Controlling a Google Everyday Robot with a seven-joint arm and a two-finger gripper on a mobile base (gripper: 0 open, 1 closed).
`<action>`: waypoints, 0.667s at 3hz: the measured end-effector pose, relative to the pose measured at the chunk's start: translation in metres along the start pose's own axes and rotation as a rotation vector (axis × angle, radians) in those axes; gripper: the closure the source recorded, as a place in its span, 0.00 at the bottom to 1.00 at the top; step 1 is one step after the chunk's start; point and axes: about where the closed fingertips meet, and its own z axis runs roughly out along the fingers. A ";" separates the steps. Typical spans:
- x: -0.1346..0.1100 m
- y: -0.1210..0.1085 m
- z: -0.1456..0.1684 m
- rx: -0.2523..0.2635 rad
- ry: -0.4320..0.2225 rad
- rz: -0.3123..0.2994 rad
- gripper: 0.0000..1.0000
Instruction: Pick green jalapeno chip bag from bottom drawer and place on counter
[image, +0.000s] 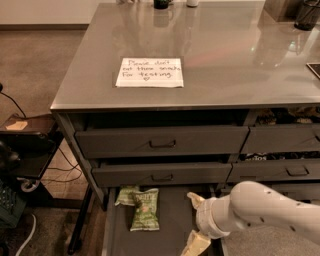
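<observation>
The green jalapeno chip bag (145, 209) lies flat on the floor of the open bottom drawer (170, 237), near its back left. My gripper (189, 224) hangs over the drawer to the right of the bag, a short gap away and not touching it. Its two pale fingers (194, 199) are spread apart with nothing between them. The white arm comes in from the lower right and hides the drawer's right part. The glossy grey counter (235, 60) is above, bearing a white handwritten note (150, 73).
A paler yellowish-green bag (125, 195) lies just left of and partly under the green bag. Two upper drawers (162, 143) with small handles stand slightly open above. Dark containers (306, 14) stand at the counter's far right. A low stand and cables (30, 150) are at the left.
</observation>
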 end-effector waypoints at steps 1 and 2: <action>0.025 -0.008 0.080 0.023 -0.048 0.018 0.00; 0.025 -0.008 0.080 0.023 -0.048 0.018 0.00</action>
